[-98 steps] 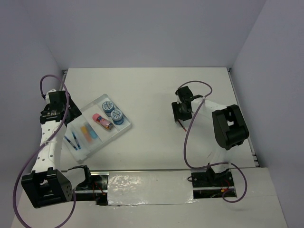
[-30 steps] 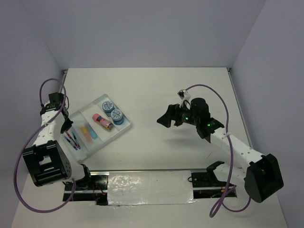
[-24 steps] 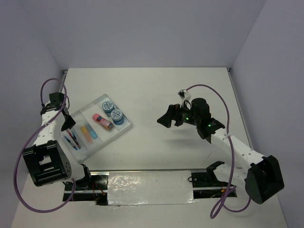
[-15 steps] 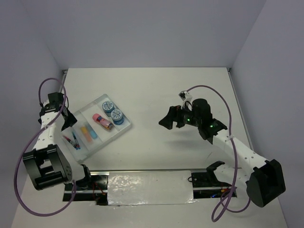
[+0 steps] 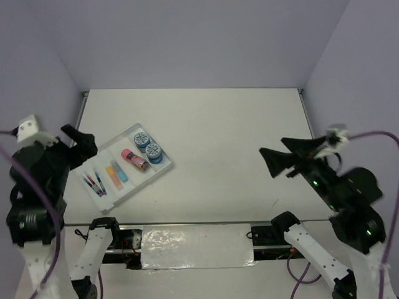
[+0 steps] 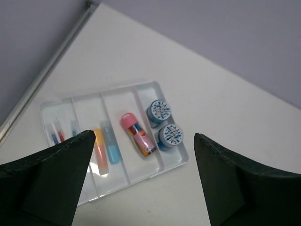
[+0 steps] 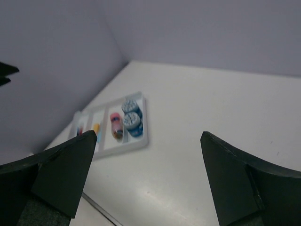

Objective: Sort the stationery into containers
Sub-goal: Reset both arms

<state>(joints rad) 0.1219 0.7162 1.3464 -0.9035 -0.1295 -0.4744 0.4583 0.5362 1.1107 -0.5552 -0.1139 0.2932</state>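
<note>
The translucent-white tray (image 5: 141,181) lies left of centre and holds all the stationery I see. Two blue rolls (image 5: 147,144) sit in its far-right compartment, a pink cylinder (image 5: 134,159) beside them, then a light-blue bar (image 5: 121,172), an orange bar (image 5: 112,175) and thin pens (image 5: 94,184). My left gripper (image 5: 81,144) is open and empty, high above the tray's left end. The left wrist view looks down on the tray (image 6: 136,162) between the open left gripper (image 6: 143,137). My right gripper (image 5: 278,159) is open and empty, high at the right; its view (image 7: 148,135) shows the tray (image 7: 137,141) far off.
The purple back and side walls close in the white table (image 5: 224,131). A metal rail (image 5: 187,225) runs along the near edge by the arm bases. Purple cables loop from both arms.
Both arms have lifted high off the table toward the camera. The left gripper left the tray's left end; the right gripper drew back to the right. The red pen, earlier on the table, is now in the tray; the tray's other items have not moved.
</note>
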